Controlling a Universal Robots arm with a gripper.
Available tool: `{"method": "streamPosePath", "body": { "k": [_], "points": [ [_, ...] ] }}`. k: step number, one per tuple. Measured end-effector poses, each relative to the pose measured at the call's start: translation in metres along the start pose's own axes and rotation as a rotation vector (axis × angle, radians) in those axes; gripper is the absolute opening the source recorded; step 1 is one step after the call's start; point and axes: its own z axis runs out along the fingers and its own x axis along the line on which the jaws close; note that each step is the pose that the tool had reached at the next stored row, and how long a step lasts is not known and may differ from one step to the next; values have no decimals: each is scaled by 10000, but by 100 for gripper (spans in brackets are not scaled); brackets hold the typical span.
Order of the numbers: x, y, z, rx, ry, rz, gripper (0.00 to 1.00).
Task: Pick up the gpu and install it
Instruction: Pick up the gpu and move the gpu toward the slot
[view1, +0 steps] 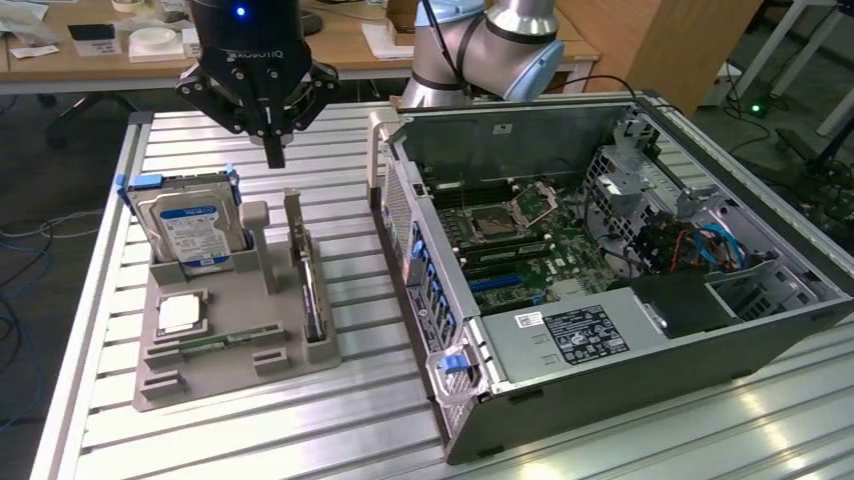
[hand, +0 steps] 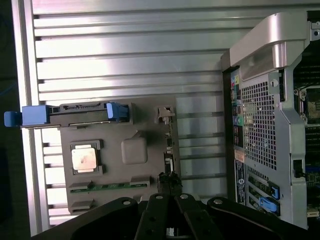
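Exterior view, upper left of frame: end effector (view1: 275, 152) pointing straight down, pressed together into one narrow tip, clamped on nothing. Hangs well above the grey holder (view1: 227, 378), touching nothing. Grey arm (view1: 487, 45) at top centre of frame.

Left centre of frame: gpu (view1: 310, 290) standing on edge in a slot along the holder's side nearest the computer case (view1: 641, 385). Thin profile, dark face toward the case. Not lifted, not installed.

Same holder, upper left part: hard drive (view1: 194, 225) upright, blue-white label facing the camera. Just below it in frame: CPU (view1: 178, 313) lying flat in a recess. Lower again: memory stick (view1: 220, 342) standing on its long edge across the holder.

Right half of frame: computer case on its side, panel off, motherboard (view1: 521, 250) exposed. Holder and case side by side on the slatted metal bench (view1: 334, 430), a narrow gap between them.

Wrist view, looking straight down: gpu (hand: 169, 160) seen edge-on as a thin dark strip between the holder's raised block and the case's rear panel (hand: 260, 125). Dark fingers (hand: 155, 215) converge and overlap one end of that strip in the picture. Hard drive (hand: 75, 114) also edge-on, blue tabs at both ends; CPU (hand: 84, 159) flat beside it, memory stick on edge.
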Motion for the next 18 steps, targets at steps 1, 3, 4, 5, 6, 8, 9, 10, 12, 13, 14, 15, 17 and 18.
{"method": "streamPosePath", "body": {
  "k": [1,3,4,5,6,8,9,10,12,13,14,15,17,18],
  "points": [
    [0,0,0,0,0,0,11],
    [0,0,0,0,0,0,11],
    [0,0,0,0,0,0,11],
    [0,0,0,0,-1,0,11],
    [0,0,0,0,0,0,11],
    [0,0,0,0,-1,0,11],
    [0,0,0,0,0,0,11],
    [0,0,0,0,0,0,11],
    [0,0,0,0,0,0,11],
    [0,0,0,0,0,1,17],
    [0,0,0,0,0,0,17],
    [0,0,0,0,0,0,24],
    [0,-1,0,-1,0,0,29],
    [0,-1,0,0,0,1,35]
  ]
}}
